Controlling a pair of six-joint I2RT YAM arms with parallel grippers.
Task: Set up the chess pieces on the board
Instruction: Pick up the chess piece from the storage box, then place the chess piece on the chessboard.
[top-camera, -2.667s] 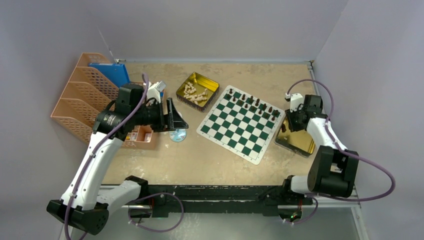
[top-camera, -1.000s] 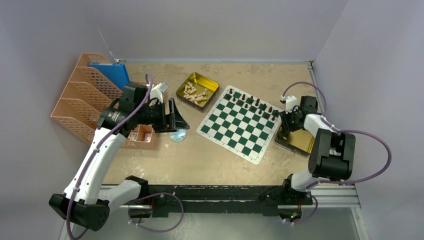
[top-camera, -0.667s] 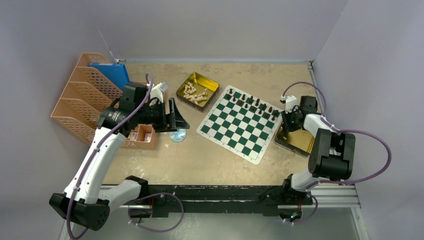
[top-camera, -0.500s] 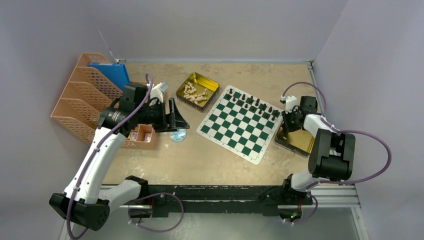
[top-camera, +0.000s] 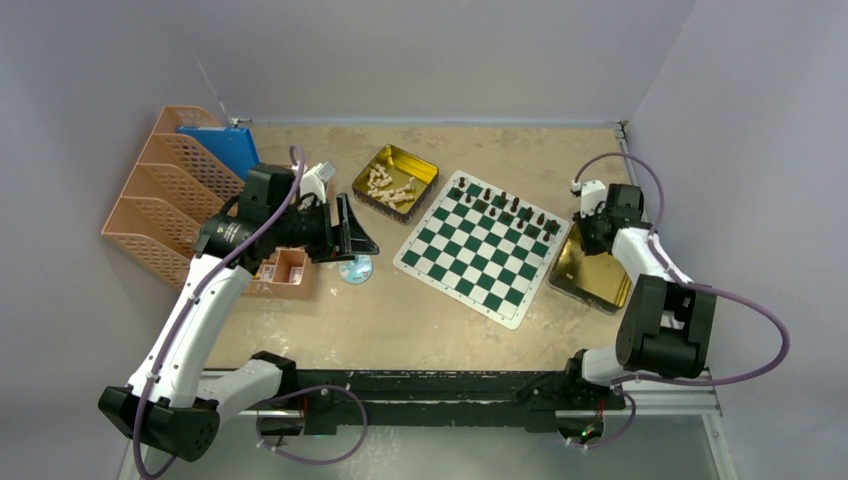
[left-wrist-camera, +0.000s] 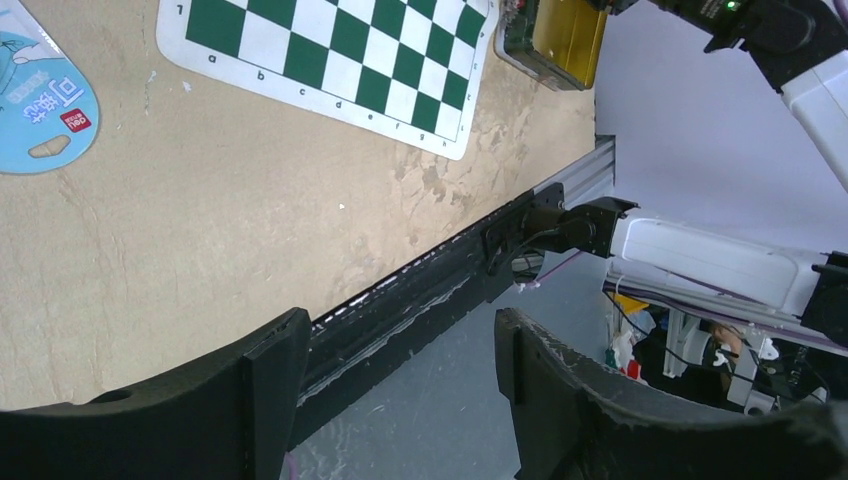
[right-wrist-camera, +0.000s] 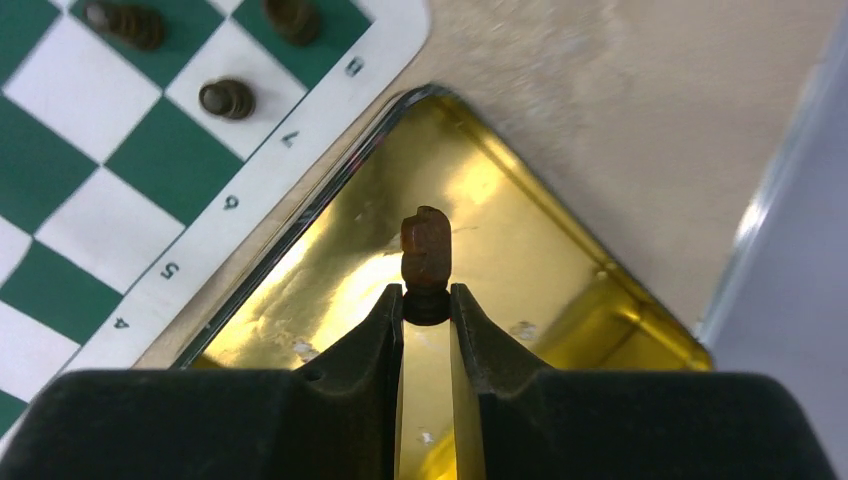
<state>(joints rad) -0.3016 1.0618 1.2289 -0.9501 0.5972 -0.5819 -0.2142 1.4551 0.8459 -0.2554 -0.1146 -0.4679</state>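
One dark chess piece (right-wrist-camera: 426, 245) sits clamped in the right pincer (right-wrist-camera: 427, 302).

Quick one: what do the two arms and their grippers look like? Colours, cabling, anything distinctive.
The left arm and right arm have white links with black joints and black bases. A purple cable loops alongside each. The left gripper and right gripper have matte black fingers.

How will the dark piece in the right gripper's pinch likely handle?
The dark piece looks wooden and tiny, so probably stiff and very light. The right gripper pinches only its round base, so it may pivot or slip. Set on the board, its narrow base could make it tip.
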